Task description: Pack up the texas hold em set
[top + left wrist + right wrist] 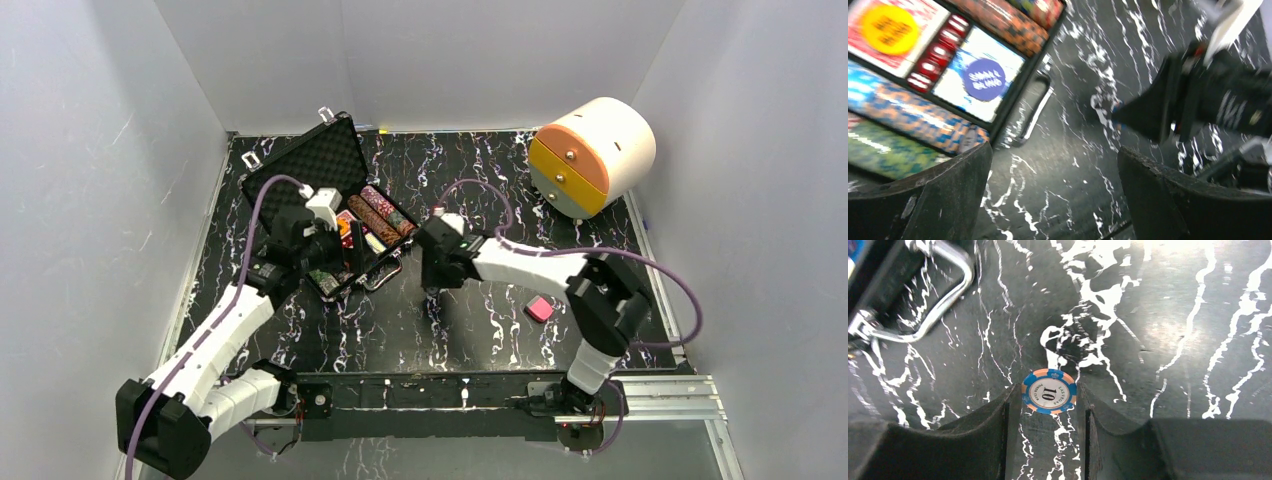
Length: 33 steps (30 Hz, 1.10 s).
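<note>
— What is seen nearest, at the right gripper (1048,412)?
— A blue-and-orange poker chip (1049,391), marked 10, is held between the fingertips, clear of the table. The jaws are drawn in to about its width, and the rim is pinched between them.
— How is the chip expected to handle?
— It is judged light, stiff and smooth, and very thin. Hold is best kept across the rim, at opposite edges. Little is offered for the pads to bite on, so a slip or a flip is to be feared.
— And the left gripper (1053,165)?
— It is held wide apart with nothing in it, over bare table just beside the front edge of the case (1023,85).
— What is made out farther on?
— The case is laid open at the table's far left, lid raised. Rows of chips (385,212), a red-backed card deck (903,30) and a "small blind" button (983,80) are seated in it.
— What is hidden?
— Much of the tray is covered by the left arm from above, so a free slot cannot be picked out, and the left wrist view is blurred. A pink block (540,308) and a cream-and-orange cylinder (595,155) are seen well apart.
</note>
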Tool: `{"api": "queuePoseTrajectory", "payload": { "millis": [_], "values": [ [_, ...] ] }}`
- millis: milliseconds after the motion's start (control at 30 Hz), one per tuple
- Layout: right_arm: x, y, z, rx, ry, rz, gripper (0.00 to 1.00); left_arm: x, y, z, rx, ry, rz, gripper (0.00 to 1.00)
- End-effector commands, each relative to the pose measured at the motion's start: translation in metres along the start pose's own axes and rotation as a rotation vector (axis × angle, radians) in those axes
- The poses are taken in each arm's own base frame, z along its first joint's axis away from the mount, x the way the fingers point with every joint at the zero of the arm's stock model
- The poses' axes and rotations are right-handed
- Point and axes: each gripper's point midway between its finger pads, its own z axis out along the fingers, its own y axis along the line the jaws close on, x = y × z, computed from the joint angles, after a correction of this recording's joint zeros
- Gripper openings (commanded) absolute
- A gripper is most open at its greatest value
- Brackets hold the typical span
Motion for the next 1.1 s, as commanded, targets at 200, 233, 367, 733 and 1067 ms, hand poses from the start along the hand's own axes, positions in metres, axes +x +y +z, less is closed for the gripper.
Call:
{"api": "queuePoseTrajectory", "payload": {
  "millis": [200,233,367,733,1067],
  "values": [
    [-0.053,0.017,-0.049,-0.323,-0.119,0.427,0.46,0.031,-0.068,0.019,0.392,0.006,-0.058,0.88],
    [-0.055,0.018,-0.052,-0.34,-0.121,0.452,0.46,0.033,-0.074,0.021,0.415,-0.002,-0.062,0.88],
    [-0.06,0.024,-0.064,-0.41,-0.119,0.537,0.46,0.039,-0.099,0.032,0.495,-0.047,-0.07,0.81],
    [-0.062,0.035,-0.083,-0.513,-0.083,0.606,0.46,0.036,-0.111,0.054,0.513,-0.095,-0.144,0.57],
    [-0.06,0.04,-0.084,-0.541,-0.054,0.602,0.46,0.017,-0.107,0.056,0.478,-0.197,-0.148,0.37]
  ]
}}
